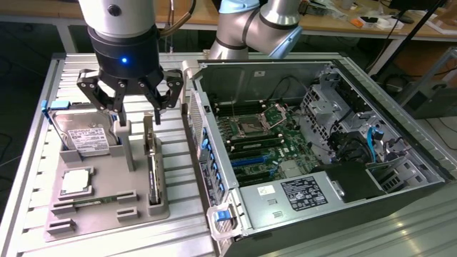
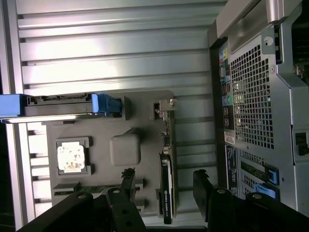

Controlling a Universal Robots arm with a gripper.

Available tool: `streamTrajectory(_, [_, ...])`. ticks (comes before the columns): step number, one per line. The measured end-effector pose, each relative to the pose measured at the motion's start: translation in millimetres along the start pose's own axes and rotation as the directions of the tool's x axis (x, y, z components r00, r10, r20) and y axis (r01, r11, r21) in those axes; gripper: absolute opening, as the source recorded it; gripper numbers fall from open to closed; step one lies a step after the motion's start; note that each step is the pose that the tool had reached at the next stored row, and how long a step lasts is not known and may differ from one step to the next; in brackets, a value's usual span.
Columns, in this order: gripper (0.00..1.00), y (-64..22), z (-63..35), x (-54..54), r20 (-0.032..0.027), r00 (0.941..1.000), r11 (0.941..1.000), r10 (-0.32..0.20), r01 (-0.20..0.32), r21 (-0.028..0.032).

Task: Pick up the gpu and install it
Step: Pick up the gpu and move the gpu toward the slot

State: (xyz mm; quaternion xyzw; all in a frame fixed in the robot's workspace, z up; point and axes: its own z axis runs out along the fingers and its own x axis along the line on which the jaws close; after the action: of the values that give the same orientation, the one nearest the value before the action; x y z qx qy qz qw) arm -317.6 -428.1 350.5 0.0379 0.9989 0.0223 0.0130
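Your gripper hangs over the tray with its two fingers spread wide and nothing clamped between them. In the wrist view the gripper straddles the gpu, with one finger on each side and a gap to the card on both.

The gpu stands on its long edge in a slot along the tray's side nearest the case. On the other side you have the tray's raised post just under one finger, so room there is tight. Between tray and case runs a narrow strip of ribbed table. The case lies with its side open and the board bare.

From the exterior view you cannot tell whether the fingertips have reached the card's top edge. The card's near end shows between the fingers in the wrist view, and the drive is cut off by the picture's edge.

The tray carries four parts: one gpu, one drive, one cpu and one ram stick.
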Motion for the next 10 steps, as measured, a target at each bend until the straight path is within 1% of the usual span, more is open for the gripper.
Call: streamTrajectory(10, [0.6,-0.2,3.7,0.1,0.0001,1.0,1.0,0.0,0.0,0.0])
